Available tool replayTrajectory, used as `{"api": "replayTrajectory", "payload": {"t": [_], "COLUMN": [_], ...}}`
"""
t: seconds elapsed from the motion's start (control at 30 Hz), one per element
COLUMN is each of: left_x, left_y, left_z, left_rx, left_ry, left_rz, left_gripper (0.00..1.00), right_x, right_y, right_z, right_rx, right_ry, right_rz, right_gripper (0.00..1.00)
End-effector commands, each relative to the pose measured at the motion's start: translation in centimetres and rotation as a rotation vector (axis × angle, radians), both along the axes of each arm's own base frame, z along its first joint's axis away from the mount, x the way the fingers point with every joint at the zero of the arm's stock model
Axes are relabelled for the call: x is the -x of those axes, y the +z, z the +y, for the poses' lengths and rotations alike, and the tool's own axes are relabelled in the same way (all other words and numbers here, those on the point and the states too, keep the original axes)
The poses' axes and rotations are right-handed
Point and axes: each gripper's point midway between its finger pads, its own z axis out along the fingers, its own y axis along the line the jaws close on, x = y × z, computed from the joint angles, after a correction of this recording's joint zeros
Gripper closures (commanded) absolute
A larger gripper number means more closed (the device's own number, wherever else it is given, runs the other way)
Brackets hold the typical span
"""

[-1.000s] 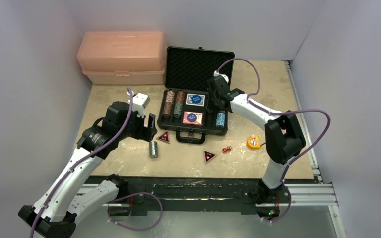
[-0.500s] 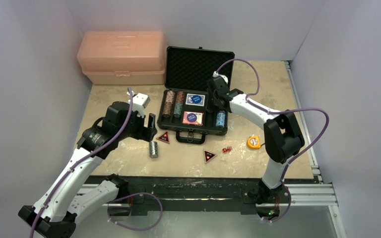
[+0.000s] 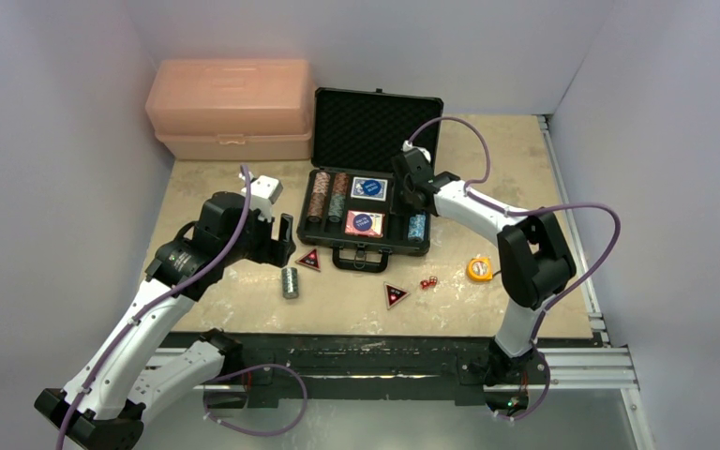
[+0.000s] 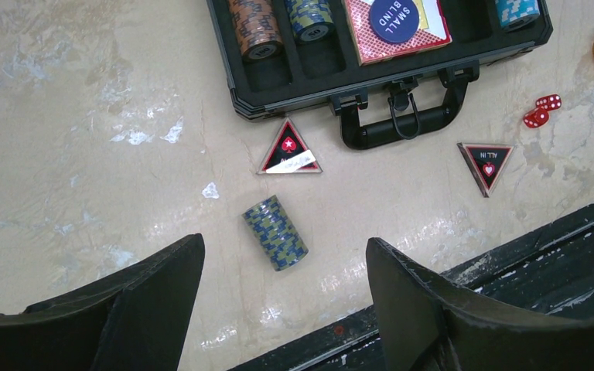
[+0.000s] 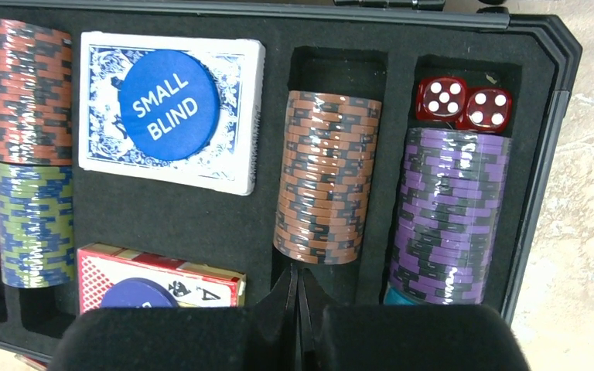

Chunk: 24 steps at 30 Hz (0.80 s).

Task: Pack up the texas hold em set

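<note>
One loose chip stack (image 4: 274, 243) lies on the tabletop (image 4: 85, 116) just ahead of the left pincer (image 4: 285, 246), whose fingers stand wide apart and hold nothing. Two red triangular buttons (image 4: 289, 148) (image 4: 486, 164) and two dice (image 4: 542, 110) lie farther ahead, beside the black case (image 4: 317, 97). The right pincer (image 5: 298, 297) hangs over the case, its fingers pressed together with nothing between them. Ahead of it sit two card decks (image 5: 172, 112) (image 5: 158, 286), two more dice, a brown stack (image 5: 325, 178) and a purple stack (image 5: 448, 216).

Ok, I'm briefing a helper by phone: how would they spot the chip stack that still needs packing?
Find the open black case. In front of its near left corner, just past a red triangular button, a blue and green chip stack lies on its side on the tabletop. It is the only stack outside the case.
</note>
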Motion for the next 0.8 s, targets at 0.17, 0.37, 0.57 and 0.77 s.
{"api": "replayTrajectory", "payload": {"t": [0.17,0.37,0.57,0.77], "left_x": [-0.4,-0.4,-0.4,-0.4], "left_y": [0.3,0.3,0.3,0.4], "left_z": [0.2,0.1,0.2,0.1], "left_rx": [-0.006,-0.007,-0.008,-0.006], "left_ry": [0.004,0.003,0.003,0.001], "left_rz": [-0.022,-0.021,-0.022,-0.025], "left_gripper": [0.24,0.24,0.24,0.24], "right_x": [-1.1,-2.5,-3.6,-4.2], "right_y": [1.0,1.3,1.2,1.5], "right_z": [0.1,0.9,0.9,0.4], "right_rx": [-0.007,-0.009,0.020,0.051], "right_ry": [-0.026,-0.021,-0.029,-0.043], "right_rz": [-0.045,-0.061,-0.072,-0.093], "right_gripper": [0.98,0.98,0.98,0.97]}}
